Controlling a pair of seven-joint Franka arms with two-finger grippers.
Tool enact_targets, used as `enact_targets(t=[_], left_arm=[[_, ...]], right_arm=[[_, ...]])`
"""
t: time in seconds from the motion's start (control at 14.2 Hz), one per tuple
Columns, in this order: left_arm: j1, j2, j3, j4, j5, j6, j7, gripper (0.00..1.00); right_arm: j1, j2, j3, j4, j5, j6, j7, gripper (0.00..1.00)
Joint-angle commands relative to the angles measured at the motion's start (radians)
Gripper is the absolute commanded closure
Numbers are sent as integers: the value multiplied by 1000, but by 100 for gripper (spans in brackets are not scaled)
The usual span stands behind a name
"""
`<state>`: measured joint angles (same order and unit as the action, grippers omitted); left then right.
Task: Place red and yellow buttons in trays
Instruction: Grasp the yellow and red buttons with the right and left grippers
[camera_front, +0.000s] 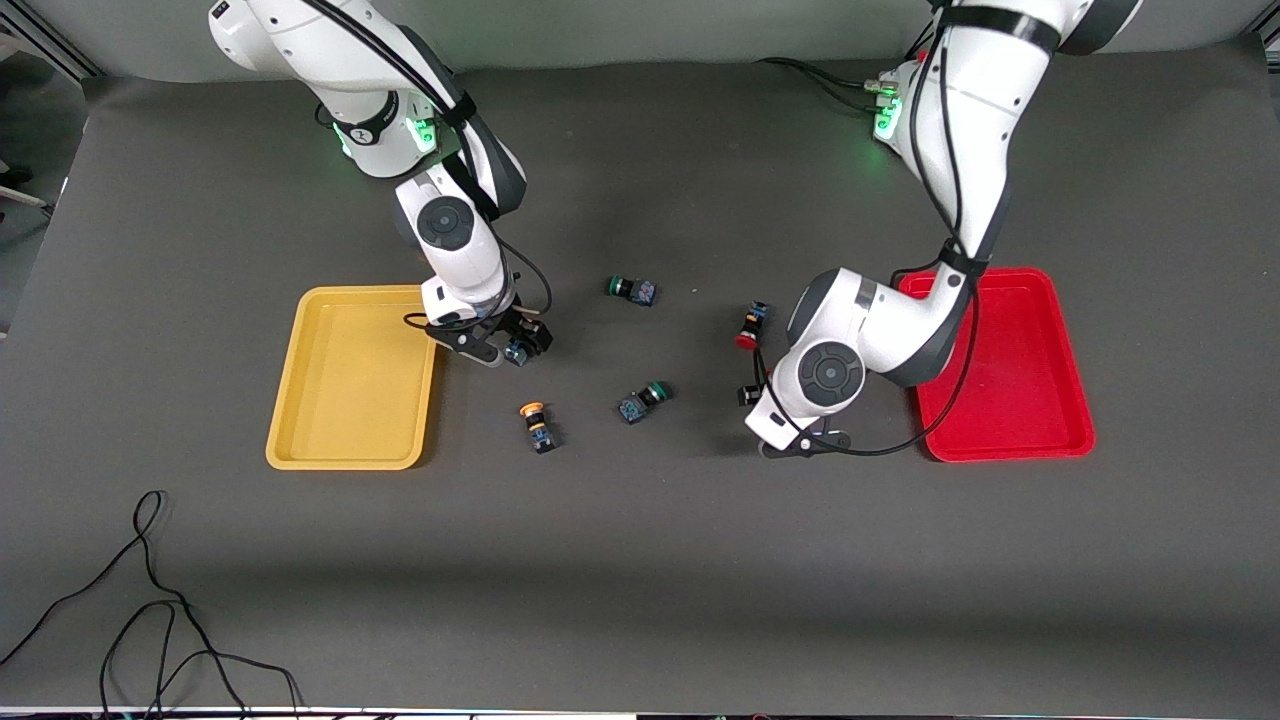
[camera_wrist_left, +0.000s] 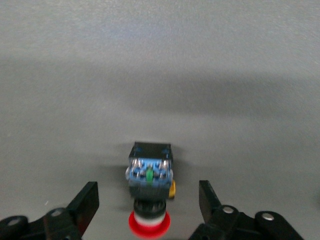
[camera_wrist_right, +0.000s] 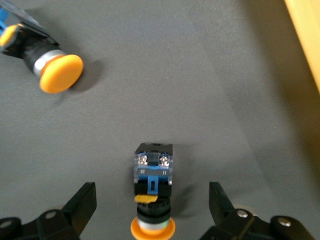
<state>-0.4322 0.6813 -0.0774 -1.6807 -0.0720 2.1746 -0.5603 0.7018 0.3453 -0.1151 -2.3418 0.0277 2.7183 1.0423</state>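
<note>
My right gripper (camera_front: 520, 345) is open and low beside the yellow tray (camera_front: 352, 375). Its fingers (camera_wrist_right: 82, 202) stand on either side of a yellow-capped button (camera_wrist_right: 152, 192) lying on the table, without touching it. A second yellow button (camera_front: 537, 424) lies nearer the front camera and also shows in the right wrist view (camera_wrist_right: 47, 65). My left gripper (camera_front: 752, 400) is open beside the red tray (camera_front: 1005, 365). Its fingers (camera_wrist_left: 86, 202) straddle a red-capped button (camera_wrist_left: 150, 187) lying on the table. Another red button (camera_front: 750, 325) lies just beside it, farther from the camera. Both trays hold nothing.
Two green-capped switches lie between the arms, one (camera_front: 630, 289) farther from the front camera and one (camera_front: 643, 400) nearer. A loose black cable (camera_front: 150, 600) lies near the table's front edge, toward the right arm's end.
</note>
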Motion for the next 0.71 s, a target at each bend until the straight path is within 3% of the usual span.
enact_targets(t=[0.0,0.07,0.14,0.42,0.64], left_arm=[[-17,1,13,-36,-3,60,-17,54],[-16,1,13,-37,-3,60,-17,87],[-16,-2,13,-37,-3,50,-18,100],[33,-106,22,-27,-3,-131,2,100],[117,-227,27,-49,6,-306,104,100]], right_arm=[[8,21,-8,9,11,20,24,1],[7,29,-8,9,11,31,24,7],[7,32,-6,9,11,37,24,19],[7,32,-8,12,9,32,22,66],[1,-5,-9,29,9,-14,7,72]])
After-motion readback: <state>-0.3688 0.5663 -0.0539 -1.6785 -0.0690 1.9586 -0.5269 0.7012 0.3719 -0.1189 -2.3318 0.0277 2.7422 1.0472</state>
